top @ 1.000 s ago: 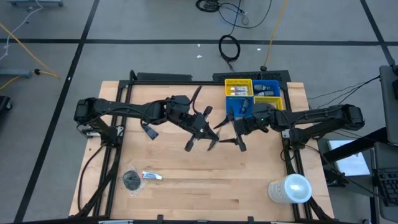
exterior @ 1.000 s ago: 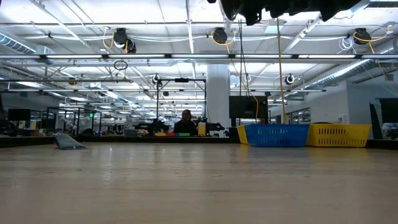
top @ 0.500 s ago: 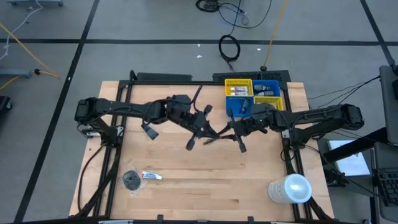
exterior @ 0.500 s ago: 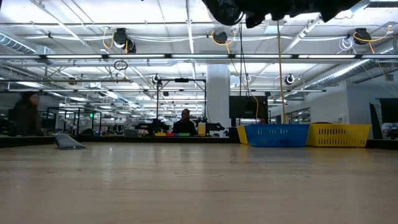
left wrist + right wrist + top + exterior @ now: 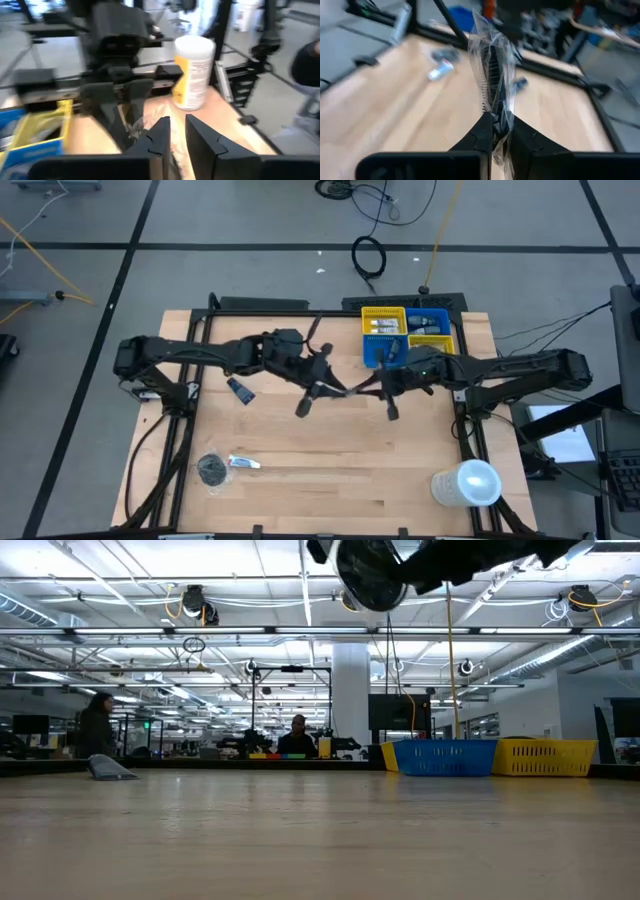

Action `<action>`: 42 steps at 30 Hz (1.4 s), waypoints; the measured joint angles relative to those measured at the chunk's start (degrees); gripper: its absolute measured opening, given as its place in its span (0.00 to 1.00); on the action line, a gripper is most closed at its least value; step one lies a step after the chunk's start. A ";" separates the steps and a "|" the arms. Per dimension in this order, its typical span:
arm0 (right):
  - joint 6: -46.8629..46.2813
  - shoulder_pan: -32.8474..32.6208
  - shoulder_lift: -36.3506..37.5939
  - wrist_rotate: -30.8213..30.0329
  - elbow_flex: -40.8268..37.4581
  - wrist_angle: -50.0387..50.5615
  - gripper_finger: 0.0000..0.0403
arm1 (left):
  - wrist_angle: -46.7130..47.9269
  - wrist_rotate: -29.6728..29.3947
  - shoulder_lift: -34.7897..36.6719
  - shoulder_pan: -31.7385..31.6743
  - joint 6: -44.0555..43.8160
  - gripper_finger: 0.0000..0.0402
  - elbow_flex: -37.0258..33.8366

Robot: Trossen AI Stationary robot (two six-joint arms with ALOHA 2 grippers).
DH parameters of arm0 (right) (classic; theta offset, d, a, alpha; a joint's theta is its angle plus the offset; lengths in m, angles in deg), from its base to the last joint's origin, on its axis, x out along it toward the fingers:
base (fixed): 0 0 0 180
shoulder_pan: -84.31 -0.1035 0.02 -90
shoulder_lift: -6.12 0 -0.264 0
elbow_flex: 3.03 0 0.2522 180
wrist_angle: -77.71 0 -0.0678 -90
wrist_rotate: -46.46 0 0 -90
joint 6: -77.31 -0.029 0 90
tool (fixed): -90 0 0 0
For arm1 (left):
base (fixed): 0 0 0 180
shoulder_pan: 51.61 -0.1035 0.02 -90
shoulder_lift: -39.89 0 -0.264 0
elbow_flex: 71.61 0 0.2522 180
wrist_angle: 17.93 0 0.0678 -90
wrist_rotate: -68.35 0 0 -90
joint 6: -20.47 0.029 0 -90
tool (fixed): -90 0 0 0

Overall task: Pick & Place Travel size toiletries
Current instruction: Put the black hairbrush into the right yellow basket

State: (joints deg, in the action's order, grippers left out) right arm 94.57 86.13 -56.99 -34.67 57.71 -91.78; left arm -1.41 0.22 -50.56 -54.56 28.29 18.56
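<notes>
Right tool [image 5: 492,131] clamped onto clear-wrapped comb [image 5: 493,85] mid-air above tabletop [image 5: 330,460], having stood wide 1 second before. Left tool [image 5: 175,131] began loosening. Handover under way; blue bin [image 5: 385,352] close by.

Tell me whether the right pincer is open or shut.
Shut. In the right wrist view the right pincer has its fingers pressed together on a clear plastic packet holding a dark comb-like item, raised above the table.

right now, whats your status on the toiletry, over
Right tool shut on clear-wrapped comb packet, mid-air above table centre. Left tool facing it, open. Nothing seen between packet and bins.
</notes>
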 joint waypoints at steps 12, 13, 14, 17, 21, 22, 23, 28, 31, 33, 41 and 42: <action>-4.99 3.48 11.78 -28.22 0.00 32.36 0.05 | 11.27 -13.82 3.41 -0.01 -9.53 0.17 0.01; -5.94 4.16 12.21 -29.87 0.00 34.48 0.05 | 11.50 -14.15 3.40 0.03 -9.52 0.16 0.01; -6.64 4.89 12.43 -31.68 0.00 36.69 0.05 | 11.60 -14.42 3.39 0.06 -9.53 0.16 0.01; -8.54 7.35 12.41 -35.84 0.00 42.60 0.05 | 11.69 -14.45 3.41 0.07 -9.45 0.15 0.01; -9.11 11.11 11.25 -39.56 0.00 48.28 0.05 | 11.74 -14.56 3.41 0.03 -9.25 0.14 0.01; -9.00 12.11 10.91 -39.91 0.00 49.25 0.05 | 11.70 -14.55 3.41 0.03 -9.25 0.14 0.01; -8.70 13.02 10.61 -40.33 0.00 50.09 0.05 | 11.71 -14.56 3.41 0.03 -9.25 0.14 0.01; -6.24 17.71 8.51 -42.47 0.00 53.69 0.05 | 12.17 -14.54 3.41 0.06 -9.18 0.14 0.01; -5.88 19.91 7.22 -44.93 0.00 56.38 0.05 | 12.24 -14.54 3.41 0.06 -9.08 0.14 0.01; -5.51 21.08 6.51 -45.00 0.00 57.93 0.05 | 12.20 -14.54 3.41 0.06 -9.03 0.14 0.01; -3.30 24.75 5.24 -45.06 0.00 59.75 0.05 | 12.22 -14.54 3.41 0.03 -7.55 0.14 0.01; -3.03 25.04 5.24 -45.07 0.00 59.88 0.05 | 12.22 -14.54 3.41 0.03 -7.55 0.14 0.01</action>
State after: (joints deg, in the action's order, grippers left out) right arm 91.54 111.17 -51.75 -79.74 57.71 -31.90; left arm 10.81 -14.32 -47.16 -54.53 20.74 18.58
